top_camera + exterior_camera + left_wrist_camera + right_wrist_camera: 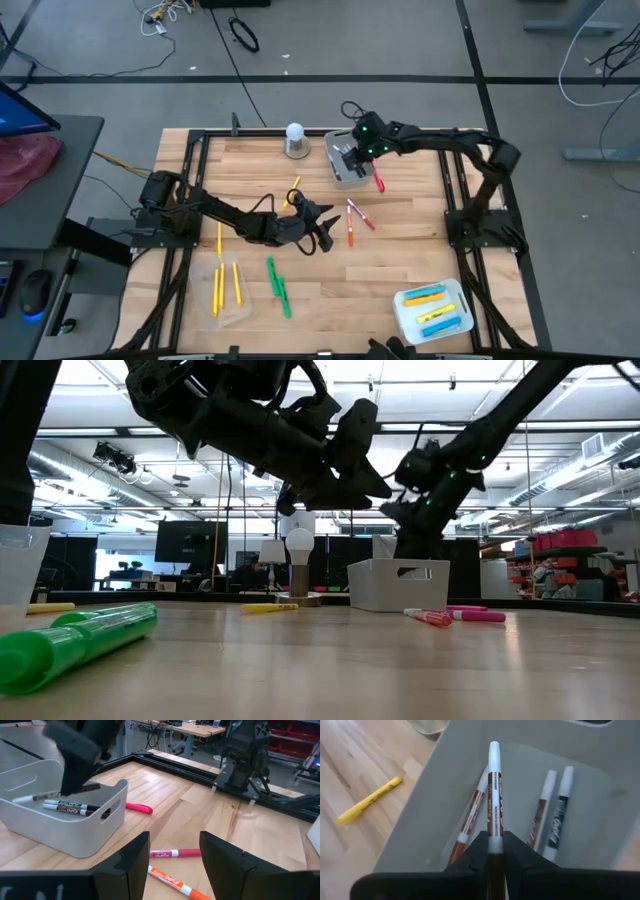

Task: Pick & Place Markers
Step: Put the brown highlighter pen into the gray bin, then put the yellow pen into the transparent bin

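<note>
Right gripper (495,851), above the grey bin (347,178) at upper centre of the high view: its fingers are pinched on a brown marker (493,795) with a white end, held over the bin's interior. Three more brown and dark markers (547,815) lie on the bin floor; the print on the dark one's barrel reads EXPO.

Left gripper (172,857), near the middle of the table in the high view: its fingers stand apart with nothing between them. Just beyond them lie a pink marker (172,853) and an orange marker (170,881); each carries a white band and the brand name EXPO. Another pink marker (138,808) lies beside the bin.

Elsewhere in the high view: yellow markers (225,280) at lower left, green markers (277,285) at lower centre, a single yellow marker (293,190) left of the bin, and a white tray (405,316) at lower right holding blue, yellow and orange markers. A white light bulb on a grey base (295,140) stands left of the bin.
</note>
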